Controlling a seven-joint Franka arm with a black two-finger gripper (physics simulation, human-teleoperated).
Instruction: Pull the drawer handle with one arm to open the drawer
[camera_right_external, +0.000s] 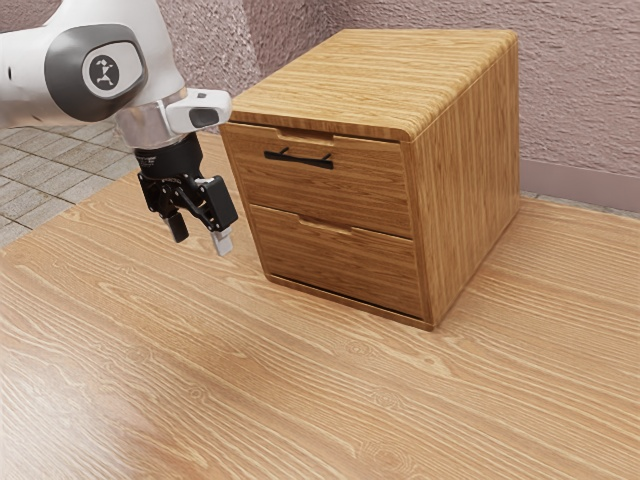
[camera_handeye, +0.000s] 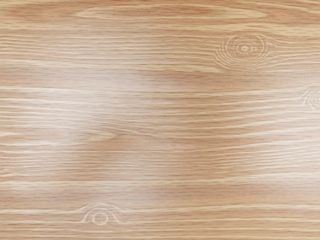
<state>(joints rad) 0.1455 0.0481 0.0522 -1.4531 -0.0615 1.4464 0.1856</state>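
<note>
The black two-finger gripper (camera_right_external: 200, 236) hung left of centre in the exterior view, jaws apart and empty, above the wood-grain tabletop (camera_handeye: 160, 150). Up and to its right, the slim black bar handle (camera_right_external: 300, 158) sat untouched on the wooden cabinet's upper drawer (camera_right_external: 335, 190), which looked shut. This was the approach step, and the next move would likely call for rising, turning toward the drawer front and closing on the bar.

No readable words or numbers anywhere here, tbh. Only mark is a small dark emblem (camera_right_external: 103, 72) on the arm's grey joint cap (camera_right_external: 70, 62), no letters in it.
</note>
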